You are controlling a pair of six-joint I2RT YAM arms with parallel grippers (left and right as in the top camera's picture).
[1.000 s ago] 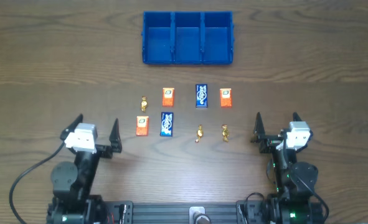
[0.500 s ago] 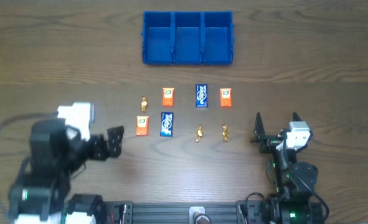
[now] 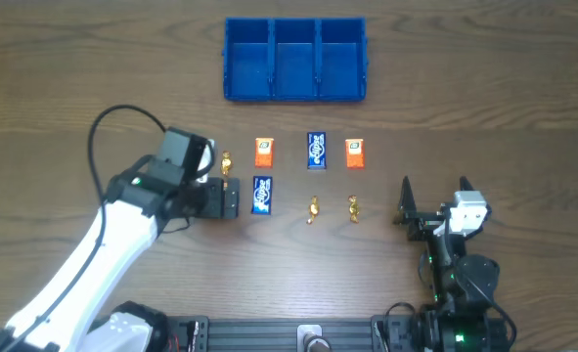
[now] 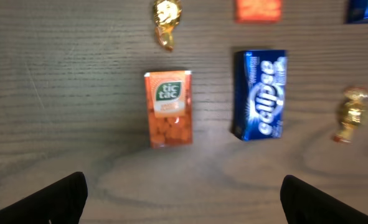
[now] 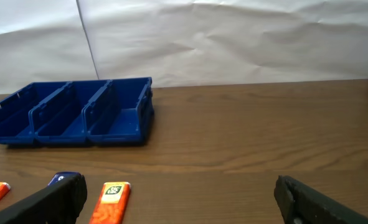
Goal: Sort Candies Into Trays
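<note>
Small candies lie in two rows on the wooden table: orange boxes (image 3: 264, 152) (image 3: 355, 153), blue packs (image 3: 316, 150) (image 3: 262, 195) and gold wrapped sweets (image 3: 226, 163) (image 3: 313, 209) (image 3: 353, 206). My left gripper (image 3: 225, 200) hovers open above another orange box (image 4: 169, 108), its fingers (image 4: 65, 196) wide on either side. Beside that box lies a blue pack (image 4: 260, 94), with a gold sweet (image 4: 165, 15) beyond it. My right gripper (image 3: 433, 196) stands open near its base, holding nothing. The blue three-compartment tray (image 3: 294, 93) sits at the far middle.
The right wrist view looks across the table to the tray (image 5: 71, 112), with an orange box (image 5: 111, 200) and a blue pack (image 5: 62, 179) nearer. A white sheet hangs behind the table. Bare wood surrounds the candies.
My left arm has swung out from its base toward the middle and now hangs over the left orange box in the near row. The right arm has kept still.
</note>
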